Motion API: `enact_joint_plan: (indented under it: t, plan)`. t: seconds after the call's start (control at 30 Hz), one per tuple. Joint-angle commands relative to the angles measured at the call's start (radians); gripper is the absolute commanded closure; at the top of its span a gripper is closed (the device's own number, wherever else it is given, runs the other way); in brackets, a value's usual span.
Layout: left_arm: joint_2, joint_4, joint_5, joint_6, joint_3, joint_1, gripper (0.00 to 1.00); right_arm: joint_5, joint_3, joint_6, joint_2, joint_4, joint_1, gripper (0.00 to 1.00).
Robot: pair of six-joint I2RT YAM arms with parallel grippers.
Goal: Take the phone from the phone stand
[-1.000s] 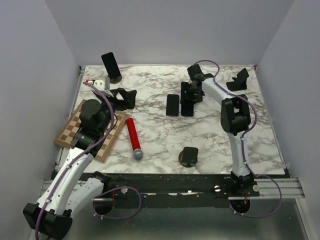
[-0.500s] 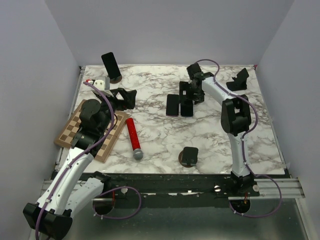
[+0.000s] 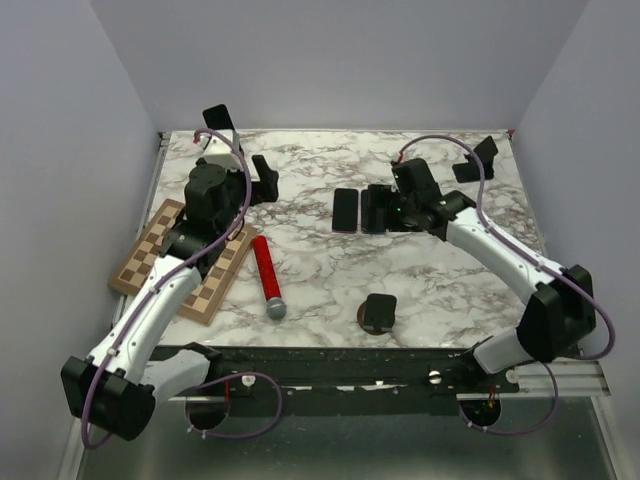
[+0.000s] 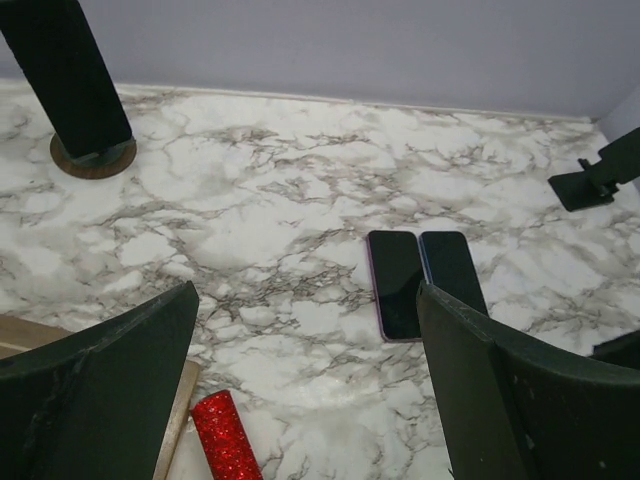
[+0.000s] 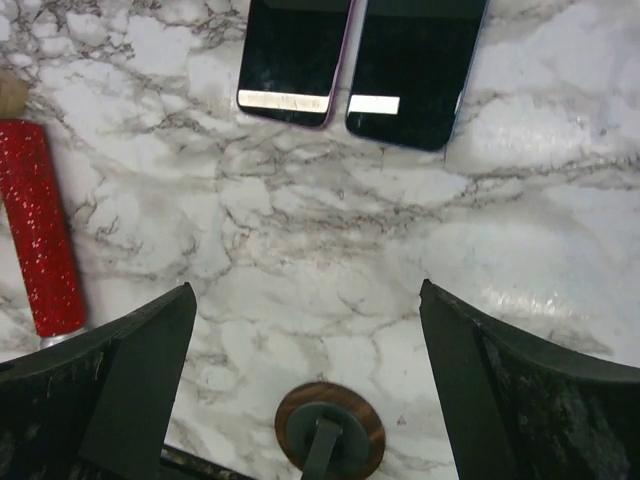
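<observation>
A black phone point(image 3: 216, 114) leans upright in a stand with a round brown base at the back left; it also shows in the left wrist view point(image 4: 65, 75), top left. My left gripper point(image 3: 262, 178) point(image 4: 310, 400) is open and empty, to the right of that stand and apart from it. Two black phones point(image 3: 345, 209) point(image 3: 372, 209) lie flat side by side mid-table, seen in the left wrist view point(image 4: 396, 282) and the right wrist view point(image 5: 292, 50). My right gripper point(image 3: 386, 212) point(image 5: 310, 400) is open and empty, raised above the table.
A red glitter microphone point(image 3: 267, 276) point(image 5: 40, 230) lies beside a chessboard point(image 3: 180, 262) at the left. A stand on a round brown base point(image 3: 379, 312) point(image 5: 325, 430) sits near the front edge. An empty black stand point(image 3: 478, 158) point(image 4: 600, 175) is at the back right.
My right arm has drawn back from the flat phones and swung its elbow out to the right. My left arm has reached farther back, toward the phone on its stand.
</observation>
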Motion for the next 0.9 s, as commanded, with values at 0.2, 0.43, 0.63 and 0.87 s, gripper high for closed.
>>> enact_joint_plan:
  t: [0.2,0.43,0.63,0.87]
  plan:
    - [0.194,-0.19,0.002,-0.104,0.17,0.151,0.01,0.022,-0.292,0.093,-0.433,0.179,-0.013,0.0]
    - [0.533,-0.396,0.047,-0.095,0.486,0.289,0.01,0.008,-0.355,0.084,-0.615,0.165,-0.012,0.0]
    - [0.757,-0.428,0.059,-0.077,0.708,0.332,0.01,0.008,-0.371,0.089,-0.695,0.134,-0.012,0.0]
    - [1.084,-0.582,0.008,-0.055,1.144,0.356,0.01,0.026,-0.389,0.09,-0.719,0.134,-0.013,0.0]
